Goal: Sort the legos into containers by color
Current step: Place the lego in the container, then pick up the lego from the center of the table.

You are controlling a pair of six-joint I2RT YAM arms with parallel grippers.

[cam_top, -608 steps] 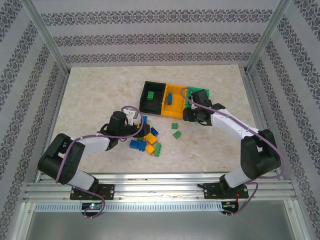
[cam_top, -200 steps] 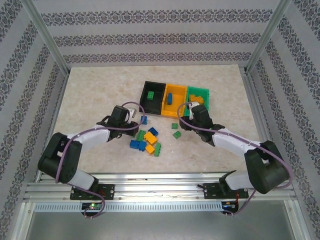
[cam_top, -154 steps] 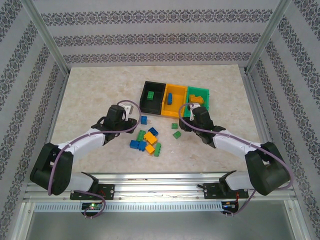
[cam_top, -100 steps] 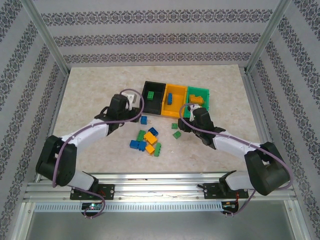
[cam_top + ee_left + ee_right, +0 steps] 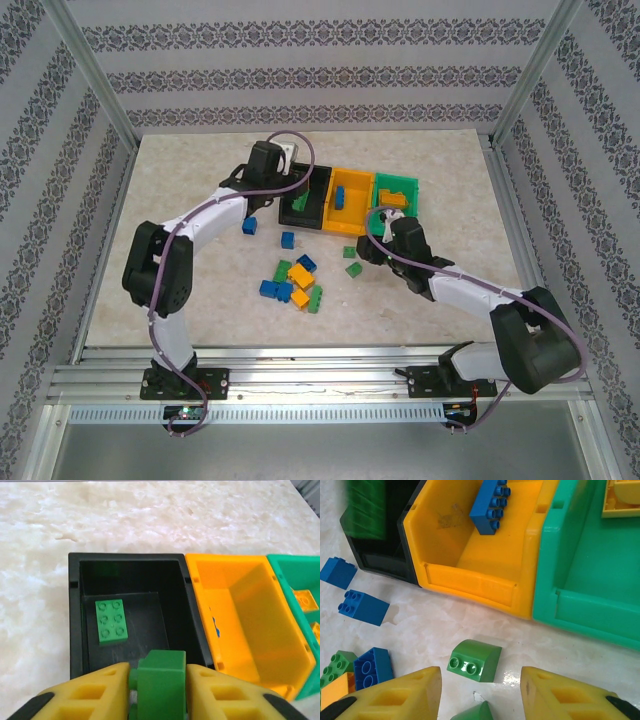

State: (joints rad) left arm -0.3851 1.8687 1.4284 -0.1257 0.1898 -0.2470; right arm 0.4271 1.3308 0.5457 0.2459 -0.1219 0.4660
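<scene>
Over the black bin (image 5: pixel 75 630), the left gripper (image 5: pixel 159 677) clasps a green brick (image 5: pixel 161 680).
Inside lies a flat green plate (image 5: pixel 110 621); the right gripper (image 5: pixel 480 680), jaws apart, hovers over a curved green lego (image 5: pixel 474 661) by the orange bin (image 5: pixel 470 582).

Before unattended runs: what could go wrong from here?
1. The left gripper has a green brick in its jaws above the inside of the black bin; released, it may bounce and land outside.
2. The right gripper is open over a curved green brick and another green piece; closing could catch both.
</scene>
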